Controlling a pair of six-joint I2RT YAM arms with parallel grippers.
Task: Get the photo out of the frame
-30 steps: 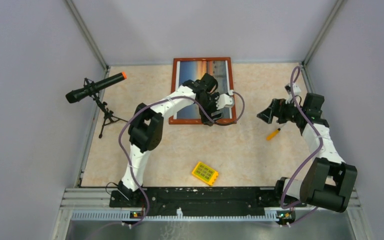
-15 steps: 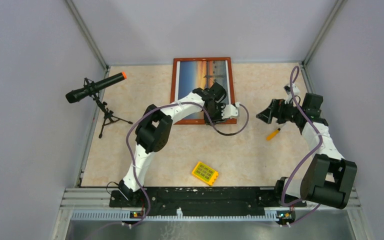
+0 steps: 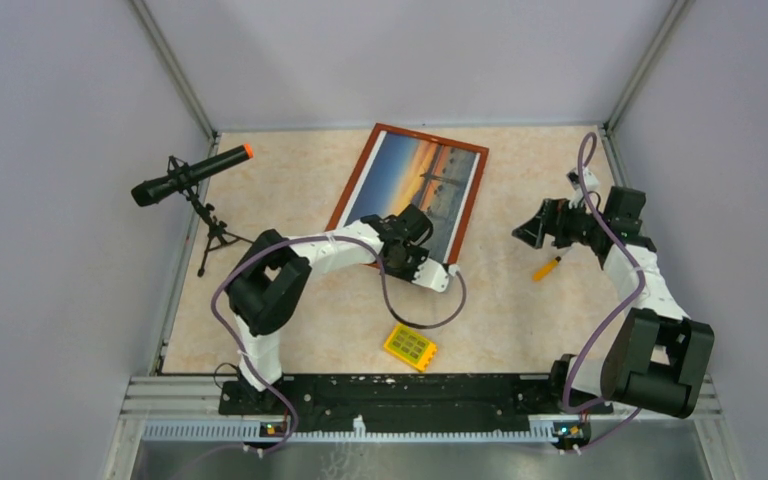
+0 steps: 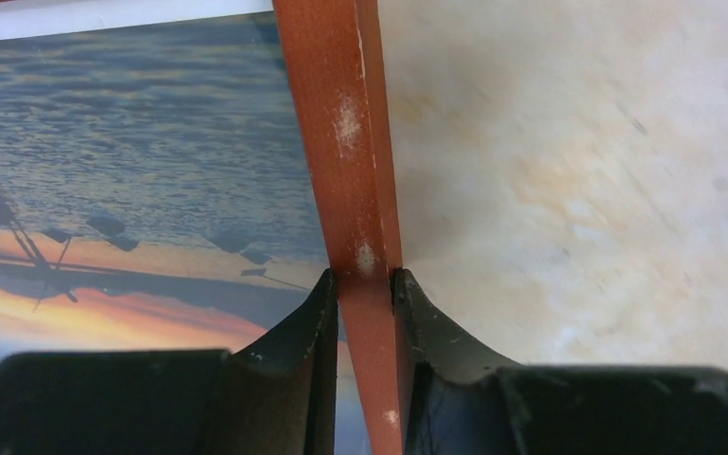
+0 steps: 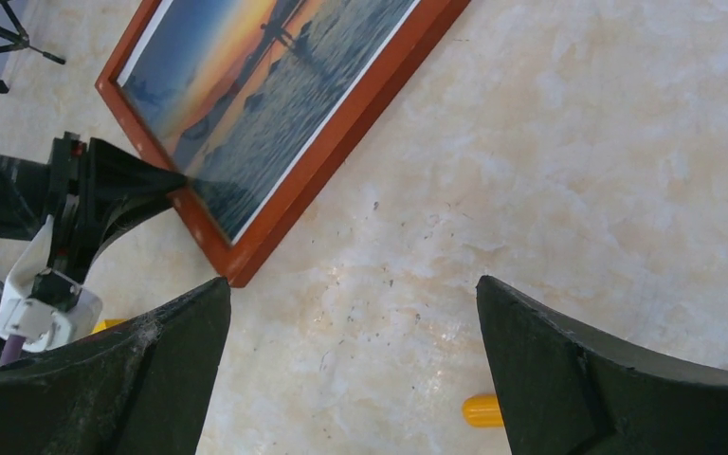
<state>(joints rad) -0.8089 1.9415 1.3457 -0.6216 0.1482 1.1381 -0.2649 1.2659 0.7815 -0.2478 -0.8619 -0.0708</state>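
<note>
Nearest to us, on the table (image 3: 520, 310), a small yellow block (image 3: 409, 346) lies on the near side of the frame (image 3: 352, 178) and apart from it. Just beyond the block, the left gripper (image 4: 364, 284) sits on the frame's near short rail, close to its middle. Its jaws are drawn narrow and pinch that reddish-brown rail, with one fingertip (image 4: 308, 308) on the picture side and the other on the outer side, both touching the wood.

The frame lies flat and askew, face up, its long sides slanting away toward the right. The photo (image 3: 420, 185) is still inside the frame, with orange sky, blue water and small dark shapes, and a thin white margin shows along the rail.

To the right of the frame and well apart from it, the right gripper (image 5: 351, 294) hangs over bare table with its jaws spread wide and nothing between them. A small tool with a yellow handle (image 3: 547, 267) lies on the table on the frame's right side, near that gripper. To the left of the frame, well apart, a black telescope-like tube with an orange tip (image 3: 188, 176) stands on a small tripod.
</note>
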